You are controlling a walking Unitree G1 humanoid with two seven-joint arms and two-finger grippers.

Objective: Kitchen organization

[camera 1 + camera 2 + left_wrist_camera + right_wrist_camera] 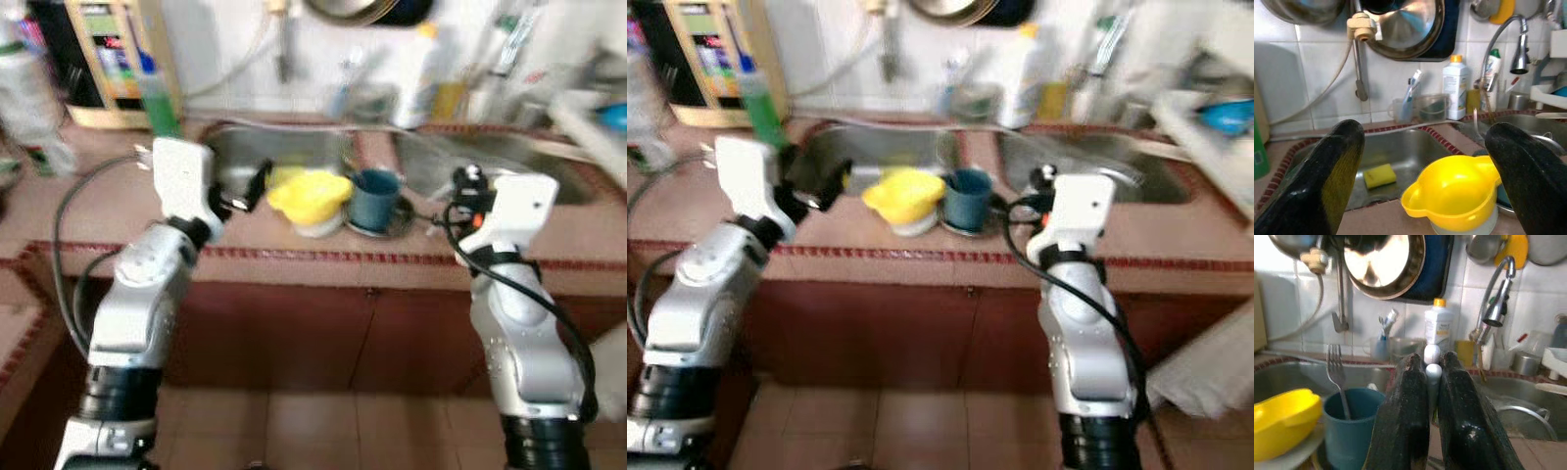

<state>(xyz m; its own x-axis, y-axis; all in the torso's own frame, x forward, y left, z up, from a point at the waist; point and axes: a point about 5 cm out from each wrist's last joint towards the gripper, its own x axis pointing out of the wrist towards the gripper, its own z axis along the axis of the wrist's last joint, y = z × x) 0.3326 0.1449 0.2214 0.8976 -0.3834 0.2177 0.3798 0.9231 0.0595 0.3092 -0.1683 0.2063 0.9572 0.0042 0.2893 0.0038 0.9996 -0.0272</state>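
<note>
Left gripper (257,188) reaches toward 1 o'clock, fingers spread wide; right gripper (1431,382) points to 12, fingers pressed together.

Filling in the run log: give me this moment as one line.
left gripper: open, facing yellow jug | right gripper: shut on thin white-tipped item, beside teal cup holding fork | sponge: in sink

Two silver jointed arms, white wrist housings, looping black cables, black-fingered left gripper (1425,166)

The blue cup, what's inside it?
A fork stands in the blue cup, prongs up. Its handle end and the cup's bottom are hidden by the cup's wall, so anything else inside can't be seen.
</note>
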